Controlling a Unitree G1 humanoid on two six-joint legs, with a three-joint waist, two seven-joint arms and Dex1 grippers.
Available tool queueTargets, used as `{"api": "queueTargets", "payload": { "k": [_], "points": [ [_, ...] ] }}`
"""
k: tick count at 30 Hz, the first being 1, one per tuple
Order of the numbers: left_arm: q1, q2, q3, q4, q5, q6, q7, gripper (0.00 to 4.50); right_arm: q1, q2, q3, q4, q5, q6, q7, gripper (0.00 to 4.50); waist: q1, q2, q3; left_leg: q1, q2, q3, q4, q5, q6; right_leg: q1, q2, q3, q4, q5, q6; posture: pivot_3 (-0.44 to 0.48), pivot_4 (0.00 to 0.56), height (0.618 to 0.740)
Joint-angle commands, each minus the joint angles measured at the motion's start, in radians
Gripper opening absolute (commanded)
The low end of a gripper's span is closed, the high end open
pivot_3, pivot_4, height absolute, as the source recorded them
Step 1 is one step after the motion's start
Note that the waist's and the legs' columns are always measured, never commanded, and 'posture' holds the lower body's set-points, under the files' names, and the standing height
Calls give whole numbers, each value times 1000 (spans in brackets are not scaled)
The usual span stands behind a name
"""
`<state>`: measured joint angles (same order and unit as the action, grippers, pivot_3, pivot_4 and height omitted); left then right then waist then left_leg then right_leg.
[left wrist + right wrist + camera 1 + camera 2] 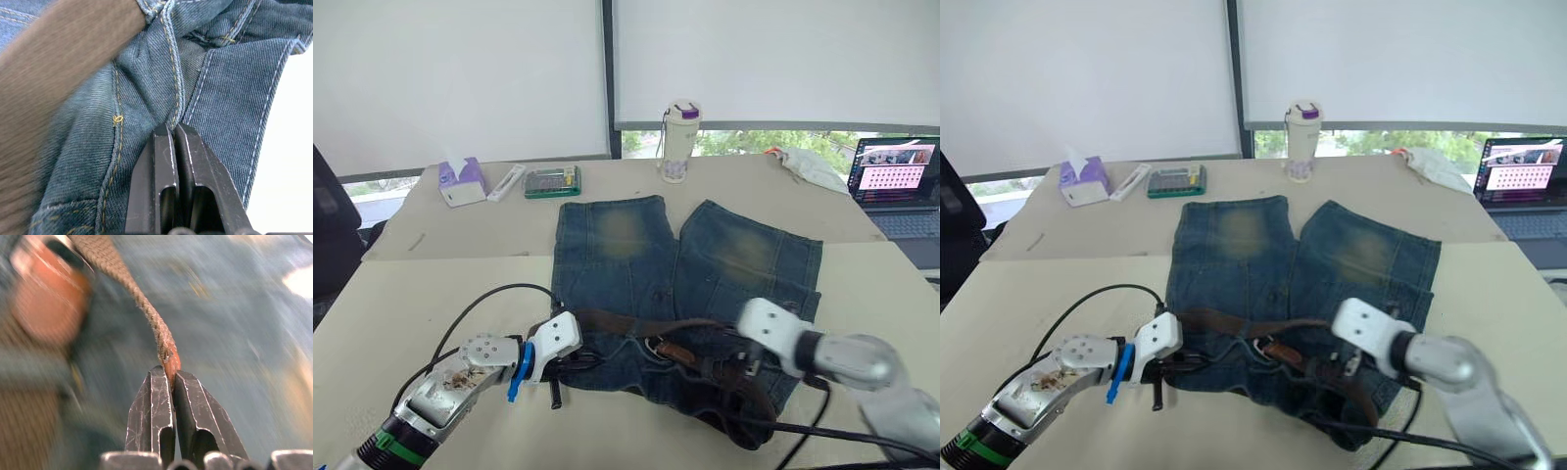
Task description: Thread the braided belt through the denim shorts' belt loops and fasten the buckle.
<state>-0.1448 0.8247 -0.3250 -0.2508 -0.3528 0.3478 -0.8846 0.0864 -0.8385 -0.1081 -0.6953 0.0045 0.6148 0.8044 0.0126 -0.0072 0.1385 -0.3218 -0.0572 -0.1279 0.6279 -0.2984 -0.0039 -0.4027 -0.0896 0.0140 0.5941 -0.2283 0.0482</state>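
Observation:
The denim shorts (636, 264) lie flat on the table, legs pointing away and waistband toward me. The braided belt (636, 321) runs along the waistband and bunches at its right end (754, 392). A small silvery frame beside an orange-brown leather piece looks like the buckle (653, 345). My left gripper (570, 364) is shut on a denim seam (172, 98) at the waistband's left corner. In the left wrist view the belt (58, 63) passes under a belt loop (154, 7). My right gripper (744, 367) is shut on the belt's leather-tipped end (168, 360).
At the table's far side stand a bottle (680, 142), a purple tissue box (461, 182), a white bar (506, 182) and a green-rimmed box (552, 181). A laptop (896, 186) and a white cloth (813, 166) are at the far right. Black cables (480, 313) trail from my arms.

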Motion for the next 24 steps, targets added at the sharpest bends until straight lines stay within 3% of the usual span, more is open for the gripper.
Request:
{"api": "queueTargets", "payload": {
  "k": [1,6,10,13,15,18,24],
  "points": [
    [60,26,8,56,70,-27,-25,48,143,-50,-281,-45,-51,15,18,0,0,0,0,0,0,1,0,0,0,0,0,0,0,0,0,0,150,740],
    [95,27,78,47,21,-53,-83,48,317,-77,-498,-62,-79,-20,76,0,-6,4,-2,0,1,5,0,-1,2,1,0,2,1,-1,1,0,150,740],
    [77,51,194,-51,-190,45,-211,48,351,-95,-533,-113,-55,-13,121,0,-9,2,-1,-1,2,6,0,-1,2,1,1,1,1,-1,1,0,150,740],
    [-66,62,248,-156,-391,209,-262,930,246,-84,-507,-211,110,120,148,0,-7,0,3,0,2,5,3,-1,2,0,1,0,1,-1,1,0,150,740],
    [-261,3,218,-183,-438,285,-236,1649,142,-108,-439,-272,222,212,160,0,4,-1,4,-1,1,4,7,-1,2,1,1,-2,1,0,1,0,150,740],
    [-456,-118,85,-116,-274,248,-191,2639,-9,-159,-300,-285,293,283,143,0,9,-2,5,0,-2,3,13,-2,3,9,0,-7,-1,0,3,0,150,740],
    [-616,-283,-77,54,-60,126,-204,2639,-263,-193,-81,-245,350,340,85,0,-8,-2,7,0,-4,2,12,-5,6,12,-1,0,-1,-1,4,0,150,740]
  ]
}}
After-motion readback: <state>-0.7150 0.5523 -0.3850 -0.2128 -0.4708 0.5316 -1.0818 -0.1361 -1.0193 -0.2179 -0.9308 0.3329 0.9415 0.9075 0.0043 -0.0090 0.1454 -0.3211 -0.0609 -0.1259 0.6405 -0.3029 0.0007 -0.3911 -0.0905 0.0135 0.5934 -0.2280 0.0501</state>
